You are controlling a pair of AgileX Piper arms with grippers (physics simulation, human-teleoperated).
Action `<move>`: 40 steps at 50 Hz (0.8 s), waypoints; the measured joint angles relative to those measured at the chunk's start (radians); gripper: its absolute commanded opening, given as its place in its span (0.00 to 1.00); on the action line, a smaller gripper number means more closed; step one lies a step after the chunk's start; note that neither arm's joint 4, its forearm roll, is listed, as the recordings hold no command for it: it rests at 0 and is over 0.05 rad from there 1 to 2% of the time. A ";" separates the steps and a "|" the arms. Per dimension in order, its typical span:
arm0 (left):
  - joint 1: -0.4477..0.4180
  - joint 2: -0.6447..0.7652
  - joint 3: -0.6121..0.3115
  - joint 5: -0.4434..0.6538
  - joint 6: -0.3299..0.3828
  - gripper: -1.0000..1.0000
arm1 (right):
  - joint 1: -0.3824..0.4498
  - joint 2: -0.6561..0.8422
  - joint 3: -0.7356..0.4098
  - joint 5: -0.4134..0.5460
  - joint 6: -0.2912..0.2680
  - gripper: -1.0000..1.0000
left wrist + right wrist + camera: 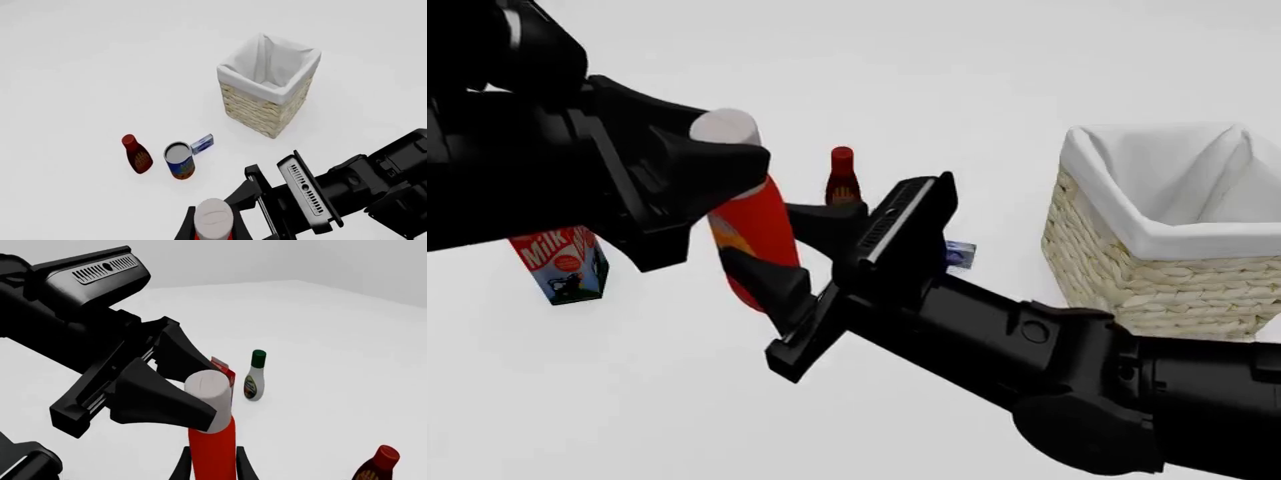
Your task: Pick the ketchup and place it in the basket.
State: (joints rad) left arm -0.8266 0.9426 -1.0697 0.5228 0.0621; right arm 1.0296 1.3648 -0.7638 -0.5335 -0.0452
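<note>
Ketchup (751, 228) clamped by both left gripper (711, 205) and right gripper (777, 247).

The only legible lettering is "Milk", in white on the red upper band of the milk carton (561, 265) seen in the front view, partly hidden by the left arm. The labels on the ketchup (751, 240), the dark red bottle (842, 178), the can (180, 161) and the green-capped bottle (254, 376) are too small or blurred to read.

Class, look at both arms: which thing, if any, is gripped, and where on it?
Both grippers hold the ketchup: the left gripper around its white cap, the right gripper around its red body lower down.
</note>
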 measured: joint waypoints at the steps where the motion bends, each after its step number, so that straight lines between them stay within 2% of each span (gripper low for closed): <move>1: -0.001 0.000 0.000 0.000 -0.001 0.00 | 0.000 0.000 0.001 -0.001 0.000 0.00; 5: -0.003 0.002 0.001 -0.002 -0.003 0.00 | -0.001 -0.002 0.004 -0.002 0.000 0.00; 6: -0.003 0.002 0.002 -0.002 -0.003 1.00 | -0.001 -0.002 0.005 -0.002 0.000 0.00; 40: -0.003 -0.037 -0.048 0.002 -0.003 1.00 | -0.032 -0.001 0.043 -0.016 0.000 0.00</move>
State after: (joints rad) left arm -0.8300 0.9051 -1.1180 0.5247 0.0590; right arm 0.9975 1.3639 -0.7212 -0.5499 -0.0449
